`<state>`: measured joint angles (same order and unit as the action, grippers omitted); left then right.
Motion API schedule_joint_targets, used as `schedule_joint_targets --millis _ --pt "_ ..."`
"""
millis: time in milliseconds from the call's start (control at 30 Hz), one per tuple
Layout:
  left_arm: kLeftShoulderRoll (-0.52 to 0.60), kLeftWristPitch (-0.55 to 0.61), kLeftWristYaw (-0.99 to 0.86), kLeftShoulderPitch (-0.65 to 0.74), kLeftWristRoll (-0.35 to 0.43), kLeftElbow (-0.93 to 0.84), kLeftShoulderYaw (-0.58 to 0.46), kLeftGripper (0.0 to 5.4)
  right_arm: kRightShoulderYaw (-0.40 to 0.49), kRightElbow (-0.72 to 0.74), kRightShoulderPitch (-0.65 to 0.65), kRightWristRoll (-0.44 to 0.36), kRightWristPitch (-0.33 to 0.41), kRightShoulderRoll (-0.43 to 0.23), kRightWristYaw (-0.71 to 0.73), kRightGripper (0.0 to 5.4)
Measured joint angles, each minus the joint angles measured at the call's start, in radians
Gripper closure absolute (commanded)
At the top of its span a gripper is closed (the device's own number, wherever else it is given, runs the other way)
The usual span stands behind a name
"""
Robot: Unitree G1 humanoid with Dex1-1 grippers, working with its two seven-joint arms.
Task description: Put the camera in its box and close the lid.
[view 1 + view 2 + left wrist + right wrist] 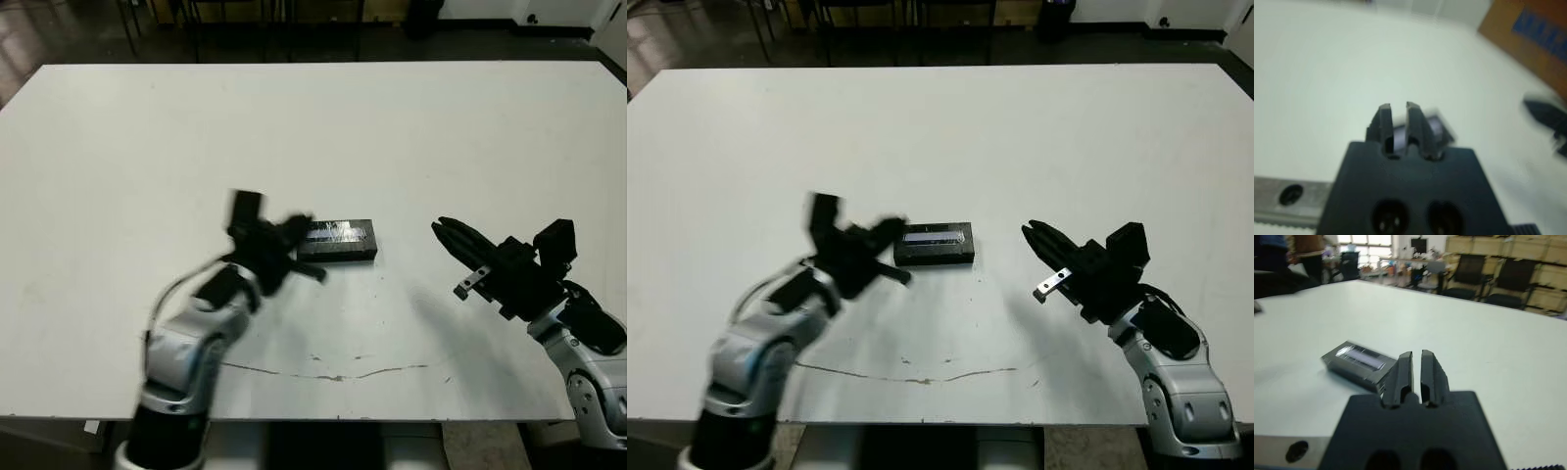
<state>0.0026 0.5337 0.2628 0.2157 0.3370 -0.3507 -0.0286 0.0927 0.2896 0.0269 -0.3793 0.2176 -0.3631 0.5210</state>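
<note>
**Lidded box at frame centre, both end effectors clenched empty**

While the lid [336, 233] sits on the box [338, 252], their long axis runs left to right across the white worktop [392, 127], at frame centre. The left end effector [299, 257], blurred, hangs at its left end, clenched and empty. The right end effector [453, 238], lower right, is clenched empty too.

Even overhead light falls bright on the white table [411, 127], washing it nearly flat, with soft faint shadows beneath both arms. The left gripper [294, 250] smears with motion blur in the head views, while the right gripper [453, 238] stays sharp. A pale glint sits on the lid [338, 235]. The left wrist view is soft and hazy throughout; the right wrist view blurs toward its background, where windows glare.
</note>
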Motion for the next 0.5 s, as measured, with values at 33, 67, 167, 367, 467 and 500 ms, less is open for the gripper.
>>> schedule_joint_targets --millis 33,67,167,367,467,500 --pt "0.020 -0.068 0.023 0.025 0.000 0.080 -0.027 5.38 0.000 0.006 -0.001 0.002 -0.003 0.008 -0.013 5.40" --pt "0.041 -0.132 0.044 0.043 -0.001 0.152 -0.047 5.38 0.000 0.012 -0.003 0.004 -0.003 0.018 -0.027 5.40" --pt "0.120 -0.380 0.098 0.069 -0.050 0.352 -0.104 5.38 0.000 0.036 -0.006 0.023 -0.003 0.070 -0.116 5.40" --pt "0.217 -0.721 0.053 -0.046 -0.170 0.427 -0.187 5.38 -0.021 0.055 -0.047 0.108 -0.009 0.152 -0.268 5.40" --pt "0.183 -0.806 -0.012 -0.107 -0.216 0.467 -0.177 5.38 -0.041 0.039 -0.066 0.171 -0.044 0.174 -0.315 5.40" --pt "0.168 -0.827 -0.033 -0.118 -0.230 0.478 -0.172 5.38 -0.049 0.025 -0.071 0.197 -0.056 0.183 -0.336 5.40"
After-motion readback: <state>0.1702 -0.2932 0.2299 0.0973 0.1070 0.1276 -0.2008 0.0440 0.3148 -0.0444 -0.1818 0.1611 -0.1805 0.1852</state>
